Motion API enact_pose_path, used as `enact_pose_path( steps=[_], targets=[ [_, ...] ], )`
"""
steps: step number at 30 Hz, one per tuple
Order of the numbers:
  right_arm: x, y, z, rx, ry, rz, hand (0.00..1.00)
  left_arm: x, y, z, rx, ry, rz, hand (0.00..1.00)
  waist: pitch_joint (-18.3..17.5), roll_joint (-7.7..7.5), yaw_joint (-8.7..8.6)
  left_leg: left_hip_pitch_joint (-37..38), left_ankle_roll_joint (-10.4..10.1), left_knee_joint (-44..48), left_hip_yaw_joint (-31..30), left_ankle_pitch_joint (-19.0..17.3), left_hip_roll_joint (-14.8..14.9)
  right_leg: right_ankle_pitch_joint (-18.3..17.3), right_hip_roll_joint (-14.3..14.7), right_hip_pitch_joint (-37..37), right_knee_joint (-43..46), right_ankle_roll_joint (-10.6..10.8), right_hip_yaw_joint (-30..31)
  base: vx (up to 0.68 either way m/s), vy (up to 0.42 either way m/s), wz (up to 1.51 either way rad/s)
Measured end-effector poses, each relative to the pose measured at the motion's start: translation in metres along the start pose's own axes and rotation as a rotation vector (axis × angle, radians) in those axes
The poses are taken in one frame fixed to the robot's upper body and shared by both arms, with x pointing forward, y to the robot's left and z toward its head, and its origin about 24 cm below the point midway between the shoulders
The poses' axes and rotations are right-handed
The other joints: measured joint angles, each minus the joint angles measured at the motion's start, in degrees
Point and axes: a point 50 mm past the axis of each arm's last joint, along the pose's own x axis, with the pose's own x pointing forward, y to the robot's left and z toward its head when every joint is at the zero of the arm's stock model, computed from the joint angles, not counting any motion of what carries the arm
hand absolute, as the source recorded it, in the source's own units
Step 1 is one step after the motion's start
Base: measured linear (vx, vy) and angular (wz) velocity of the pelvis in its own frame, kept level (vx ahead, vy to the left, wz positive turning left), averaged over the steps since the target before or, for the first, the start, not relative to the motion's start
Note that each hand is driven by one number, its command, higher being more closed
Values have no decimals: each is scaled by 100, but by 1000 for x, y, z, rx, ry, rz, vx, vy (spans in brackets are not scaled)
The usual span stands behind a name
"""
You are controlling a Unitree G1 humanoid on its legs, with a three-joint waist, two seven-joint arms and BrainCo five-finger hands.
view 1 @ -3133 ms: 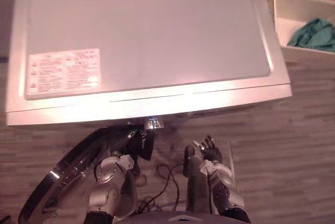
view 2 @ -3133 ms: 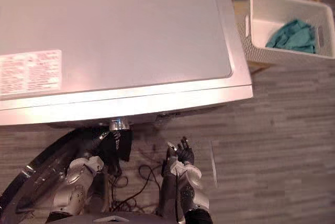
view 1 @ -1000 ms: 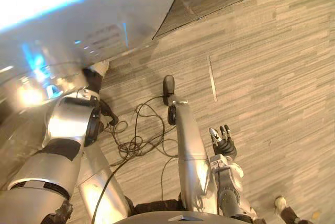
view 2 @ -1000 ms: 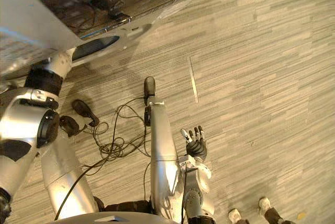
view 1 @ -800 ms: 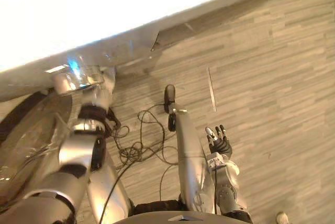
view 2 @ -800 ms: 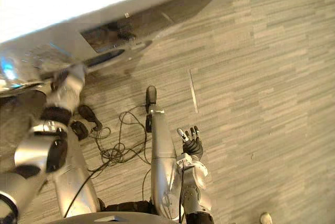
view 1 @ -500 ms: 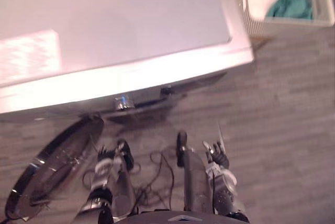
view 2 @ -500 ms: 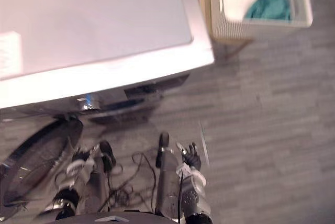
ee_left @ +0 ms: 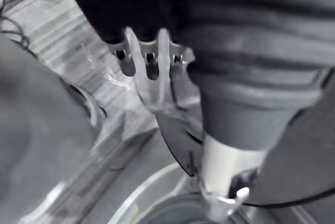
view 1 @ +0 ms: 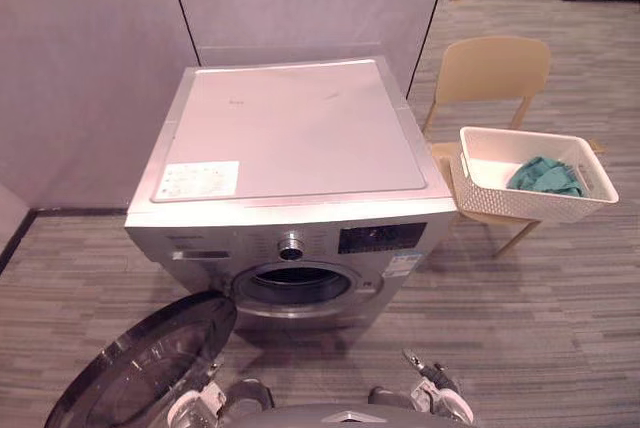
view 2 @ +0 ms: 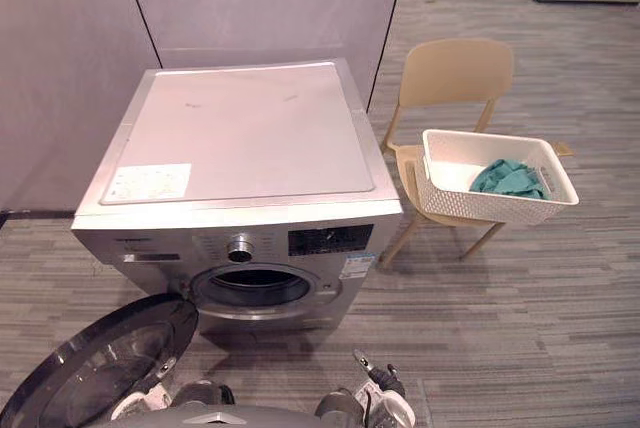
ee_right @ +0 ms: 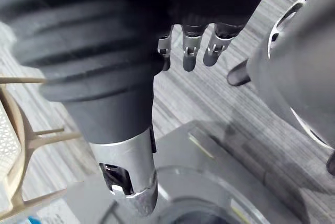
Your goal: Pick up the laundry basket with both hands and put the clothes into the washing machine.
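Note:
A white laundry basket [view 1: 520,198] stands on the seat of a beige chair [view 1: 490,73], to the right of the machine. Teal clothes [view 1: 545,176] lie inside it. The silver washing machine [view 1: 290,148] faces me, its drum opening [view 1: 292,286] uncovered and its round glass door [view 1: 140,373] swung down to the lower left. My right hand [view 1: 432,385] hangs low in front of the machine, fingers [ee_right: 189,51] straight, holding nothing. My left hand [ee_left: 149,64] is low beside the open door, its fingers straight and empty. Both hands are far from the basket.
Grey partition walls [view 1: 90,58] stand behind and left of the machine. Wood-patterned floor [view 1: 540,318] stretches in front of the machine and the chair. The open door takes up the floor at the lower left.
The camera has swung up from the floor and the machine's top to take in the whole machine and the basket. Both hands now show only at the bottom edge; neither has taken hold of anything.

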Motion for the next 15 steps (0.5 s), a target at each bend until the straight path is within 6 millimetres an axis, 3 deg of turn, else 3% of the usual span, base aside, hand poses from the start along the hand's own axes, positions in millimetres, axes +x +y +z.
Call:
enact_pose_path(
  steps=[2, 4, 7, 9, 11, 14, 15],
  targets=[
    [-2, 10, -12, -12, 36, 26, 0, 1, 6, 4, 112, -14, 7, 0, -171, -226, -42, 209, 55, -508, 179, 188, -205, 480, -5, 208, -546, -78, 121, 44, 119, -20],
    [-3, 13, -17, -16, 53, 31, 0, 1, 0, 7, 280, -40, -25, 0, -218, -300, -77, 382, 62, -775, 244, 273, -326, 712, -50, 332, -726, -109, 137, -5, 66, -13],
    [-3, 9, -18, -4, 54, 20, 0, -1, -22, 8, 533, -93, -104, 0, -249, -274, -138, 620, 35, -1061, 347, 304, -405, 758, -72, 299, -639, -116, 220, -14, 28, -20],
    [-3, 5, -15, 23, 45, 7, 0, -2, -27, 7, 588, -100, -137, 0, -231, -275, -167, 720, -5, -1119, 429, 298, -394, 655, 4, 23, -323, -217, 391, 39, -11, -67],
    [-2, 2, -11, 47, 33, 3, 0, -1, -24, 6, 604, -91, -138, 0, -198, -276, -117, 729, -71, -1125, 628, 253, -300, 699, 146, -470, 283, -162, 444, 30, -39, -113],
    [2, -2, -3, 39, 19, -3, 0, 4, -13, 12, 659, -65, -107, 0, 96, -105, -264, 861, 4, -1130, 1072, 282, 16, 1179, 452, -659, 105, -379, 434, 15, -62, -107],
    [3, -13, -1, 56, 24, -40, 0, 5, -9, 10, 669, -50, -94, 0, 219, -37, -331, 955, -31, -1140, 1337, 386, 118, 717, 289, -779, 636, -667, -7, 82, -71, -72]
  ],
)
